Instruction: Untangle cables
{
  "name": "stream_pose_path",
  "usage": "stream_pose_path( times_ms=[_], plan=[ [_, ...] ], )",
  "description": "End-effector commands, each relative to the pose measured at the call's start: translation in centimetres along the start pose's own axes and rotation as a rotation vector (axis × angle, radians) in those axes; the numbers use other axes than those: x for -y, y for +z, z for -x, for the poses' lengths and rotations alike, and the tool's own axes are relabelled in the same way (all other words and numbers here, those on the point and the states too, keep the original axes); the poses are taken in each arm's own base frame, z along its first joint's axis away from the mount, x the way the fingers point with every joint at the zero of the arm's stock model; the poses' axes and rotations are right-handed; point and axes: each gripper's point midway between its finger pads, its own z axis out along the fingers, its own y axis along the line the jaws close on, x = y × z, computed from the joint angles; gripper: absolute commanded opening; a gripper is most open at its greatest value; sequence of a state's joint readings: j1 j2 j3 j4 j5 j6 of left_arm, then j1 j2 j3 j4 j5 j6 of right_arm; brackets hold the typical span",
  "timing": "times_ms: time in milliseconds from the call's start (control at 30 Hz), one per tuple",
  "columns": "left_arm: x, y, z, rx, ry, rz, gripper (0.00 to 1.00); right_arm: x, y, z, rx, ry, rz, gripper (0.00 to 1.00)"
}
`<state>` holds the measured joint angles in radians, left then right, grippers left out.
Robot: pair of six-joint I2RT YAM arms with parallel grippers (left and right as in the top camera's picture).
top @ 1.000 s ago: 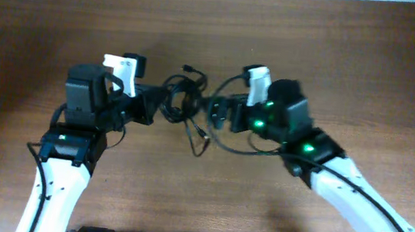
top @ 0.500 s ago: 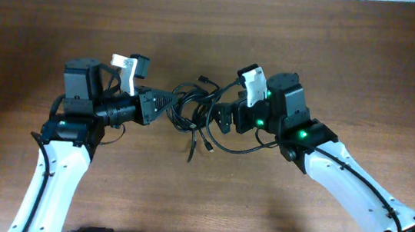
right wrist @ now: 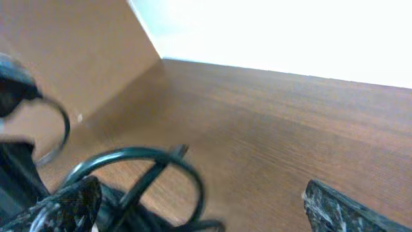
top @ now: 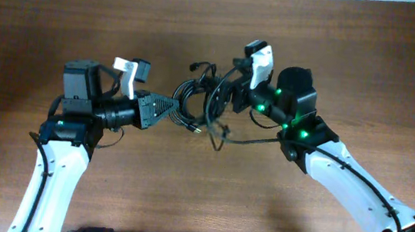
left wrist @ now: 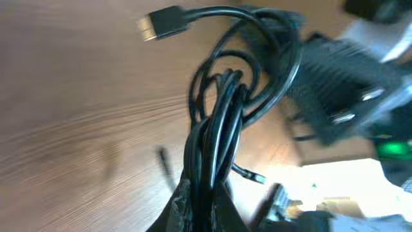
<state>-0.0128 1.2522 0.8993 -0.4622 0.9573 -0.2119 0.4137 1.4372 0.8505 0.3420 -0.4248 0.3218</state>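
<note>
The cables (top: 196,99) are one knotted black clump, held above the wooden table between my two grippers. My left gripper (top: 163,110) is shut on a bundle of the strands; in the left wrist view the jaws (left wrist: 209,203) pinch them at the bottom, and loops (left wrist: 235,84) and a plug end (left wrist: 161,22) rise beyond. My right gripper (top: 223,98) is at the clump's right side. In the right wrist view its fingers (right wrist: 203,200) are wide apart, with a cable loop (right wrist: 138,164) beside the left finger. A loose end (top: 217,138) hangs down.
The brown wooden table (top: 330,52) runs to a pale wall edge at the back. The thin strand (top: 259,141) at my right arm is the arm's own wire. The right arm's black body (left wrist: 341,84) fills the right side of the left wrist view.
My left gripper has pushed right with the clump. My right gripper has moved toward the back of the table, and the clump has shifted back and right with it.
</note>
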Motion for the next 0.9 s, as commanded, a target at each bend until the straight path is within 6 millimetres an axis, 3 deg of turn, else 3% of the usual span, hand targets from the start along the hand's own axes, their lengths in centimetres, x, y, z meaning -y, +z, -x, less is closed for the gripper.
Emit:
stream_pose_path(
  times_ms=[0, 67, 200, 333, 400, 500, 633, 767, 833, 867],
  plan=[
    [-3.9, -0.7, 1.4, 0.053, 0.061, 0.26, 0.0, 1.4, -1.0, 1.1, 0.011, 0.282, -0.007, 1.0],
    [-4.8, -1.0, 1.9, 0.063, 0.136, 0.314, 0.0, 0.6, -1.7, 0.7, -0.049, 0.391, 0.098, 1.0],
    [-4.2, -1.0, 3.1, 0.085, 0.312, 0.298, 0.0, -2.5, -2.9, -0.3, -0.167, 0.456, 0.295, 0.99],
    [-2.6, -0.7, 4.1, 0.109, 0.488, 0.232, 0.0, -2.7, -1.5, -4.0, -0.288, 0.59, 0.246, 0.99],
    [-2.5, -0.8, 4.4, 0.12, 0.5, 0.231, 0.0, -2.4, -0.2, -5.4, -0.326, 0.716, 0.219, 0.91],
    [-2.2, -0.7, 4.4, 0.119, 0.502, 0.216, 0.0, -2.2, 1.9, -5.6, -0.296, 0.745, 0.259, 0.77],
    [-0.3, -0.3, 3.7, 0.106, 0.528, 0.096, 0.0, -0.8, 3.9, -6.8, -0.291, 0.905, 0.251, 0.66],
    [-0.3, -0.3, 3.5, 0.102, 0.523, 0.094, 0.0, -1.5, 4.5, -5.0, -0.216, 0.892, 0.318, 0.59],
    [-0.4, -0.2, 3.2, 0.09, 0.509, 0.091, 0.0, -1.7, 4.5, -4.2, -0.185, 0.868, 0.336, 0.51],
    [-0.3, -0.2, 3.0, 0.083, 0.506, 0.081, 0.0, -1.6, 4.6, -4.1, -0.177, 0.87, 0.328, 0.43]
  ],
)
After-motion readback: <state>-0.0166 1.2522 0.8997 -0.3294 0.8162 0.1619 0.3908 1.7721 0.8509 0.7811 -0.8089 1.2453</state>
